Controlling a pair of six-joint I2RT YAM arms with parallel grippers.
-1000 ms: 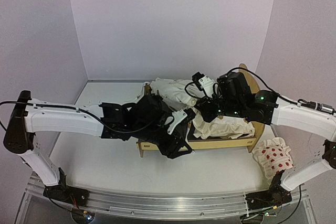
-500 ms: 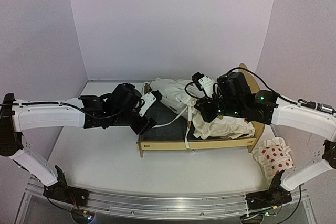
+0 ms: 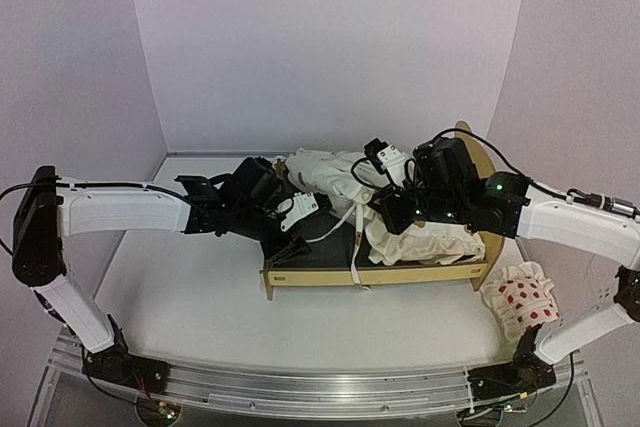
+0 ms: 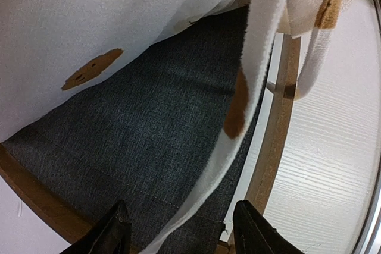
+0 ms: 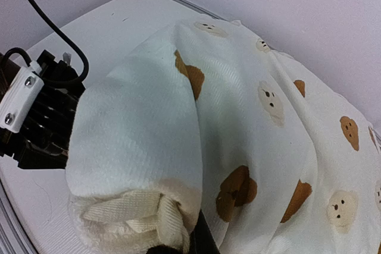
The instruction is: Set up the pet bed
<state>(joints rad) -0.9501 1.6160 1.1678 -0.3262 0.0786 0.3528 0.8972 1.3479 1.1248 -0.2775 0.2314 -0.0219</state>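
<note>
Pet bed (image 3: 400, 275), light plywood frame, standing upright on the tabletop (image 3: 200, 307) right of centre, headboard (image 3: 478, 159) towards the right edge, low side rails, dark grey felt base (image 4: 137, 141) exposed at the left end.

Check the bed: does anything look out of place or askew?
Yes. The cushion is bunched toward the back and headboard end of the pet bed instead of lying flat, leaving much of the grey felt base bare. One tie dangles over the front rail, and the dotted pillow lies on the table, off the bed.
</note>
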